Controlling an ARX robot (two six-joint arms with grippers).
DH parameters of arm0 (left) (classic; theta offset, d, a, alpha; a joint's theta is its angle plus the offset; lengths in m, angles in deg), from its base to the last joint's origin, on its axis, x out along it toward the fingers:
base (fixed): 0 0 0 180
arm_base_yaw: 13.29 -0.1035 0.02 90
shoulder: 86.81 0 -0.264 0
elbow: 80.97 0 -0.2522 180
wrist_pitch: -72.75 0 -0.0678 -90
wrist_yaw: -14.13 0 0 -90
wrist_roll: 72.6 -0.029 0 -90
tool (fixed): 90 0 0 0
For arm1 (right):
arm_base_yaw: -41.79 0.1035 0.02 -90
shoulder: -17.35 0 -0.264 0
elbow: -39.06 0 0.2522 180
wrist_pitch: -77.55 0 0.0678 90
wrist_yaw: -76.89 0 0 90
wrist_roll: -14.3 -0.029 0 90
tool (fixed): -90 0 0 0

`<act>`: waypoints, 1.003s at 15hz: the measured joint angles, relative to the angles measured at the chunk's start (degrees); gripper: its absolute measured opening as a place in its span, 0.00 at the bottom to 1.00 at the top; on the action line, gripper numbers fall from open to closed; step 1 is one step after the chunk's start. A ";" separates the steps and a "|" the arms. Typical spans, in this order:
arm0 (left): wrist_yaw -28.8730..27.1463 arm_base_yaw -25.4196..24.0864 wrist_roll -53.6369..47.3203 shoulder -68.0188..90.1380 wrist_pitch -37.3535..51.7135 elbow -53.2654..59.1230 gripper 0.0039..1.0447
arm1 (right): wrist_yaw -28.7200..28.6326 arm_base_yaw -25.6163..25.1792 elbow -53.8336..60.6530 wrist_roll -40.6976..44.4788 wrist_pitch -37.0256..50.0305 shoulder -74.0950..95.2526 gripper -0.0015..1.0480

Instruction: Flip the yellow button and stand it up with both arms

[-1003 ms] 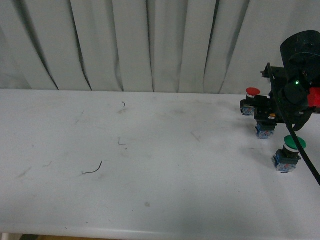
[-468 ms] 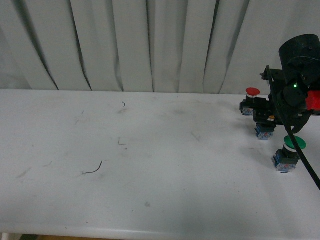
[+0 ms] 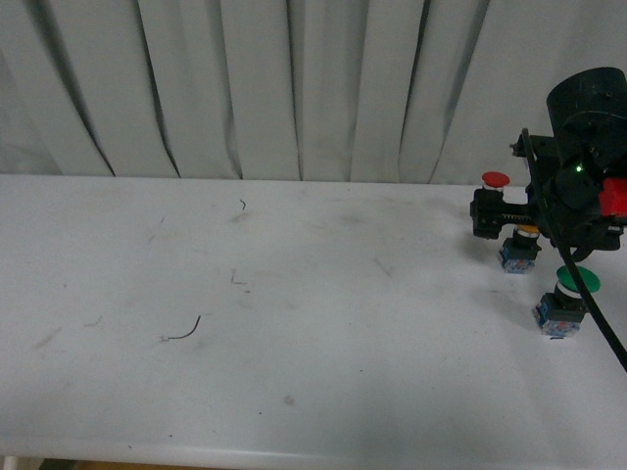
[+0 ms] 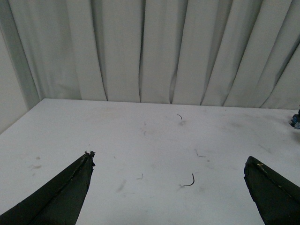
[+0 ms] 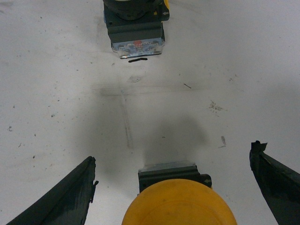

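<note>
R gripper [image 5: 174,187] hangs w/ jaws spread wide, straddling the yellow button [image 5: 177,202] at the table's [image 3: 294,323] far right, apparently standing cap-up, ungripped; L gripper [image 4: 171,187] also gapes, idle, well apart.

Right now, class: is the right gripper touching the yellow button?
Apart. In the right wrist view the yellow button sits between the open right gripper's fingers, with bare table showing on both sides of it.
</note>
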 joint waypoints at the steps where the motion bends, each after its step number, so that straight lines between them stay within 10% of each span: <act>1: 0.00 0.00 0.00 0.00 -0.02 0.00 0.94 | 0.00 0.02 0.00 0.02 -0.07 0.00 0.94; 7: 0.00 0.00 0.00 0.00 0.00 0.00 0.94 | -1.46 -0.13 3.78 0.02 4.22 -3.32 0.94; 15: 0.00 0.00 0.00 0.00 -0.02 0.00 0.94 | -16.74 -11.54 37.59 -1.22 27.47 -39.01 0.94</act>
